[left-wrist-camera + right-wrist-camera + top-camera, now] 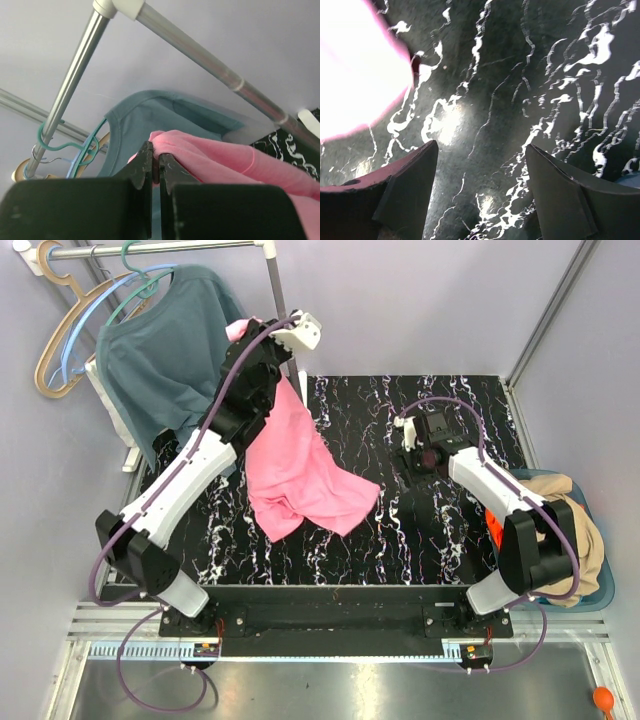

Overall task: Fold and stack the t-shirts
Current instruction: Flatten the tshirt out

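Observation:
A bright pink t-shirt (pixel 300 465) hangs from my left gripper (pixel 243 332), which is raised at the back left and shut on a bunched edge of it. Its lower part drapes onto the black marbled table (pixel 420 540). In the left wrist view the black jaws pinch the pink t-shirt (pixel 210 155) at my left gripper (pixel 155 152). My right gripper (pixel 412 455) hovers open over bare table, right of the shirt. In the right wrist view my right gripper (pixel 482 155) holds nothing, and the pink t-shirt (pixel 355 75) glows at the upper left. A tan-beige t-shirt (pixel 575 525) and something orange (pixel 493 527) lie in the bin at right.
A dusty teal-blue shirt (pixel 165 350) hangs on a hanger from the metal rack (pixel 275 285) at the back left, close behind my left gripper. Spare hangers (pixel 70 330) hang beside it. A blue bin (pixel 604 590) sits off the table's right edge.

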Robot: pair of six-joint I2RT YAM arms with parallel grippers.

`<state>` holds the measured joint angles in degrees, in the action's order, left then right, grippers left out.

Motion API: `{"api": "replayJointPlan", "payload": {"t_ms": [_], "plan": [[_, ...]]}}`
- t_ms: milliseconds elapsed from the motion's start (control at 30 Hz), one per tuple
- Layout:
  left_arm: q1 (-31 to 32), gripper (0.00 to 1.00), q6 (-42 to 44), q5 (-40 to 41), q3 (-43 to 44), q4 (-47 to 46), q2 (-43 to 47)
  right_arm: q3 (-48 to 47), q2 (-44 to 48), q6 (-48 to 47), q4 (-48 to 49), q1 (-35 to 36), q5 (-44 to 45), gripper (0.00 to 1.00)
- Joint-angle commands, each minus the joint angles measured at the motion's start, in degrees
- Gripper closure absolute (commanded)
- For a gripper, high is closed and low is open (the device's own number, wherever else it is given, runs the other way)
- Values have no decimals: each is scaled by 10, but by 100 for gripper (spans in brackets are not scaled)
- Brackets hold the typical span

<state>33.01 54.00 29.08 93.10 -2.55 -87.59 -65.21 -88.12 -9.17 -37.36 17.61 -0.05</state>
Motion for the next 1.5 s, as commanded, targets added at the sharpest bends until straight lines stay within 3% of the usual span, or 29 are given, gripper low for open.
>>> {"api": "replayJointPlan", "payload": {"t_ms": [0, 233, 300, 367, 567, 1033, 1467], "plan": [[-10, 100, -21, 10, 40, -65, -31, 8, -13, -13, -22, 3, -56, 20], [-11, 100, -25, 18, -59, -105, -27, 13, -38, -32, -29, 33, -125, 20], [-13, 93, -31, 24, -83, -105, -23, 3, -43, -38, -29, 70, -125, 20], [-15, 74, -35, 29, -110, -106, -20, -14, -53, -43, -29, 104, -127, 20], [-30, 59, -55, 30, -178, -108, 5, -68, -89, -48, -27, 142, -133, 21], [-46, 57, -77, 26, -241, -105, 29, -98, -172, -34, -23, 254, -155, 28], [-51, 55, -80, 22, -306, -121, 59, -112, -228, -44, -3, 264, -134, 34]]}}
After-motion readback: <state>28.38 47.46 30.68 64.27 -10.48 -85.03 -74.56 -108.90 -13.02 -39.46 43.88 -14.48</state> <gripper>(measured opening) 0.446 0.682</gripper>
